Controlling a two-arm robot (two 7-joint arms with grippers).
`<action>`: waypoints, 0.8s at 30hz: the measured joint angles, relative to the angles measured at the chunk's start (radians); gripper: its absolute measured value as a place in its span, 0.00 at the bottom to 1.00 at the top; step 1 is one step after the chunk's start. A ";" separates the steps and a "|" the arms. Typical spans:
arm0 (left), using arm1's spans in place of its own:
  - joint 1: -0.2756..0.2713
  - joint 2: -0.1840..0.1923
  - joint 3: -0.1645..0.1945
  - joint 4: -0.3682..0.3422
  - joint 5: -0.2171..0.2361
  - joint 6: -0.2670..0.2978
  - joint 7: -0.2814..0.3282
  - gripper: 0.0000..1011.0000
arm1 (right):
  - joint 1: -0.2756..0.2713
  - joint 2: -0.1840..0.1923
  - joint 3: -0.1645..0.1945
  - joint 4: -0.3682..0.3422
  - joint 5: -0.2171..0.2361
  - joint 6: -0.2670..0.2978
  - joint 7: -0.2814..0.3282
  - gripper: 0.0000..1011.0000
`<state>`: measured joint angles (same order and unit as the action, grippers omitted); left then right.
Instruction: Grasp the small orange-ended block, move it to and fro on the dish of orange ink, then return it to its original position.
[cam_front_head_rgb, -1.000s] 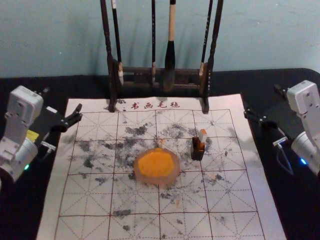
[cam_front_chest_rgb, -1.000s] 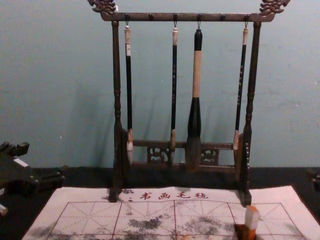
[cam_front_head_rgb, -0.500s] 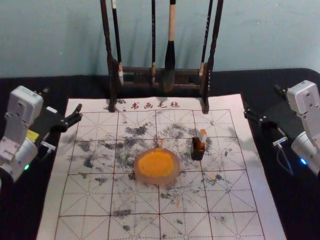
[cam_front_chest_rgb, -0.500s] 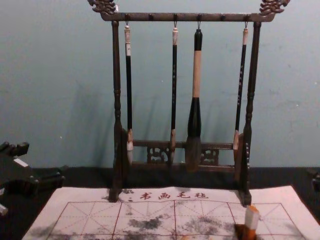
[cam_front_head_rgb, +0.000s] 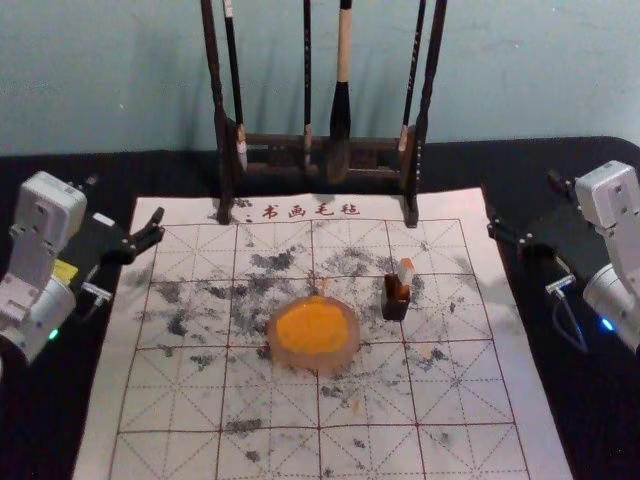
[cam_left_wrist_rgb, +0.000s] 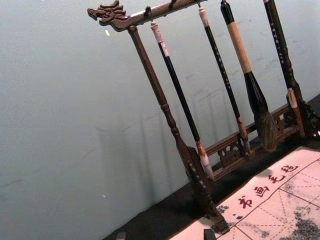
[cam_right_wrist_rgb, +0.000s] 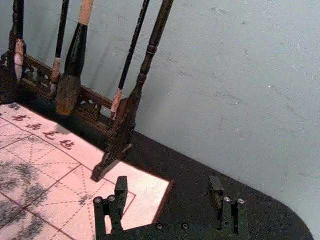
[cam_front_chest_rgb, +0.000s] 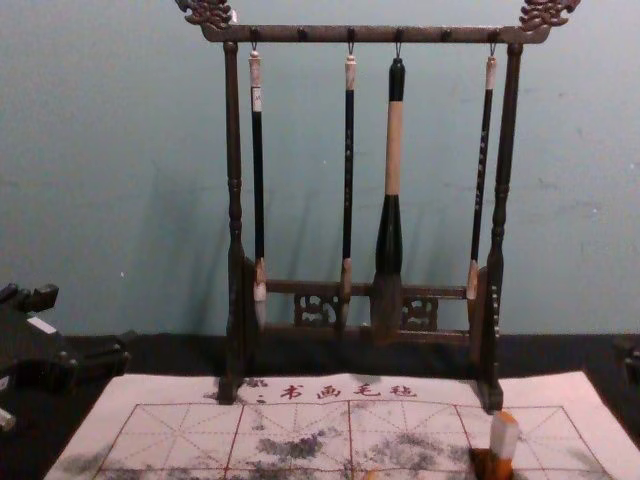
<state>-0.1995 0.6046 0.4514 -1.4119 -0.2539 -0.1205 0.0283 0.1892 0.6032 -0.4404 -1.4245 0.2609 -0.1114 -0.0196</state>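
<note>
The orange-ended block (cam_front_head_rgb: 405, 271) stands in the dark holder (cam_front_head_rgb: 395, 303), right of the ink dish (cam_front_head_rgb: 313, 333), nearer the right edge of the mat (cam_front_head_rgb: 538, 440) than the left. Left gripper (cam_front_head_rgb: 125, 198): at the mat's far left corner, fingers apart. Right gripper (cam_front_head_rgb: 522, 202): at its far right corner, fingers apart.

Four brushes (cam_front_chest_rgb: 389, 230), one rack (cam_front_chest_rgb: 370, 35), one mat (cam_front_head_rgb: 460, 400), one dish (cam_front_head_rgb: 349, 349), one block (cam_front_head_rgb: 405, 270), one holder (cam_front_head_rgb: 393, 309), two tools (cam_front_head_rgb: 125, 203).

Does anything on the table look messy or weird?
Yes, the white mat is messy. Dark smudges are scattered over its grid, and small orange marks sit near the dish, like ink dripped there. Nothing looks broken or tipped over.
</note>
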 joint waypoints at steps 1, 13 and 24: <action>0.000 0.000 0.000 0.000 0.000 0.000 0.000 0.99 | -0.004 0.000 0.003 -0.006 0.004 0.005 0.003 0.99; 0.000 0.000 0.000 0.000 0.000 0.000 0.000 0.99 | -0.151 0.018 0.049 -0.208 0.105 0.149 0.057 0.99; 0.000 0.000 0.000 0.000 0.000 0.000 0.000 0.99 | -0.200 -0.003 0.031 -0.300 0.180 0.285 0.152 0.99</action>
<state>-0.1995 0.6047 0.4514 -1.4119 -0.2539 -0.1205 0.0283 -0.0108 0.6002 -0.4093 -1.7241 0.4406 0.1736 0.1324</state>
